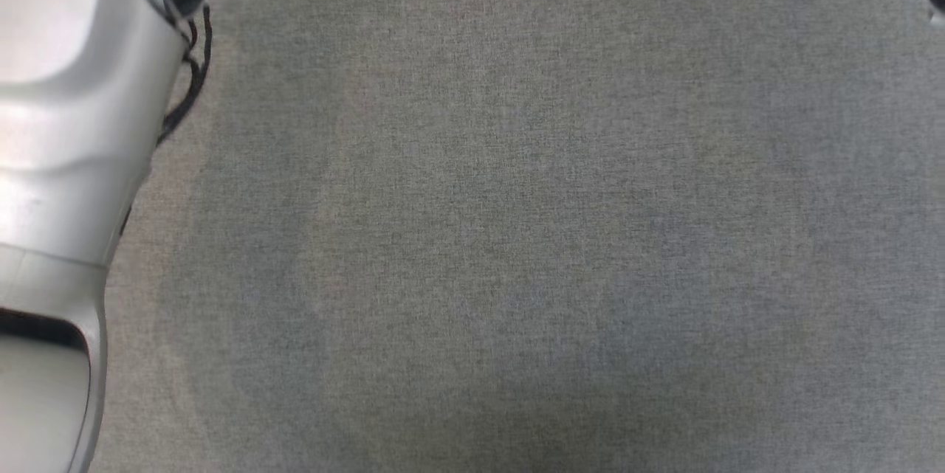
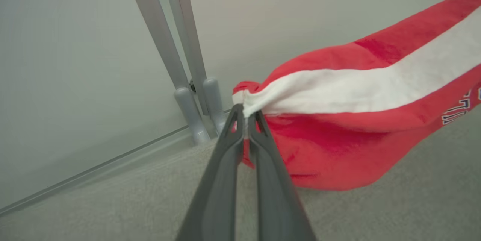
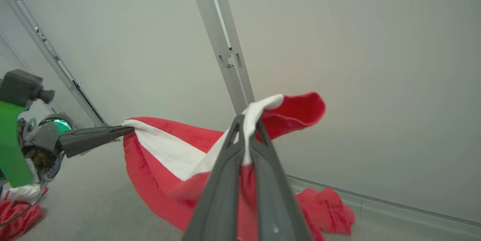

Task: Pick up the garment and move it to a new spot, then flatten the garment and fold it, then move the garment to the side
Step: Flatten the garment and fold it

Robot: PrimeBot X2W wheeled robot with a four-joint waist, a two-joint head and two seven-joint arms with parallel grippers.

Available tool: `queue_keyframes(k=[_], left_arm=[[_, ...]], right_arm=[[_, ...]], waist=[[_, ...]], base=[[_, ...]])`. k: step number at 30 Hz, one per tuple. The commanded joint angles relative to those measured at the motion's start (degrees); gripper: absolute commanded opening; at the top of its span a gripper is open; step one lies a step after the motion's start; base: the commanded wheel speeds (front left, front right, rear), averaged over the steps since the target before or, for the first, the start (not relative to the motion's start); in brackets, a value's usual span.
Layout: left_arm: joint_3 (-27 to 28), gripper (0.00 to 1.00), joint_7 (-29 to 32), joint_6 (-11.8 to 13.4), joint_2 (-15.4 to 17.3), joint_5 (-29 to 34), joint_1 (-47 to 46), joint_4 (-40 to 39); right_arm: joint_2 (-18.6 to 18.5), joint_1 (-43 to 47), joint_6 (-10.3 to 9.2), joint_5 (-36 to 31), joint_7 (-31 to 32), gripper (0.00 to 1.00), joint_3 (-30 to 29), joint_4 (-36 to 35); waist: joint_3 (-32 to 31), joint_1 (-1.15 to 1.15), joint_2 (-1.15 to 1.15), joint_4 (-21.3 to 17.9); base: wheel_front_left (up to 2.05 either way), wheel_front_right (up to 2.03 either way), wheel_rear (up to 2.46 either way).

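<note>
The left fingers (image 2: 239,113) are clenched on the bunched end of the white band of a red garment (image 2: 338,150). From that pinch the cloth stretches away to the right of the left wrist view, with dark-outlined lettering (image 2: 460,111) on the red part below the band. The garment's belly sags just above the grey fabric surface (image 2: 112,203); whether it touches there I cannot tell.

In the right wrist view the right fingers (image 3: 239,120) are clamped on another part of the same white band, and a red flap curls up past their tips. The left fingers (image 3: 112,131) grasp the far end at the left, so the garment (image 3: 158,165) hangs spread between the 2 arms, raised off the surface.

A crumpled red cloth (image 3: 327,207) lies on the surface by the wall; whether it belongs to the held garment is unclear.

2 grey metal posts (image 2: 165,45) stand against the pale wall (image 2: 56,83) behind.

In the head view the pale left forearm (image 1: 66,126) reaches over the surface (image 1: 517,237)
</note>
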Motion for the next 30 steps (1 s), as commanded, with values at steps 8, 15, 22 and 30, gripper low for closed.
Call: queue_keyframes(k=[8,15,22,30], left_arm=[[-8.52,0.00,9.62,-0.11,8.97,-10.41,19.49,-11.78],[-10.80,0.00,14.86,2.71,15.33,-14.25,33.59,-24.95],[-11.23,0.00,21.62,9.98,23.47,-18.53,45.11,-43.55],[-9.70,0.00,25.22,15.24,27.98,-21.04,48.02,-53.43]], right_arm=[[-5.71,18.81,0.02,2.93,-0.48,0.00,5.62,-7.77],[-10.82,31.73,0.02,6.07,-0.48,0.00,9.87,-15.49],[-18.60,41.43,0.02,8.78,-0.46,0.00,10.43,-25.75],[-21.27,44.45,0.02,8.77,-0.41,0.00,6.29,-28.88]], waist=[[-15.89,-0.01,0.00,-0.83],[-25.81,-0.01,0.00,-2.01],[-31.48,-0.01,0.00,-2.61],[-30.27,-0.01,0.00,-3.21]], base=[[0.00,0.00,0.00],[0.00,0.00,0.00],[0.00,0.00,0.00],[0.00,0.00,0.00]])
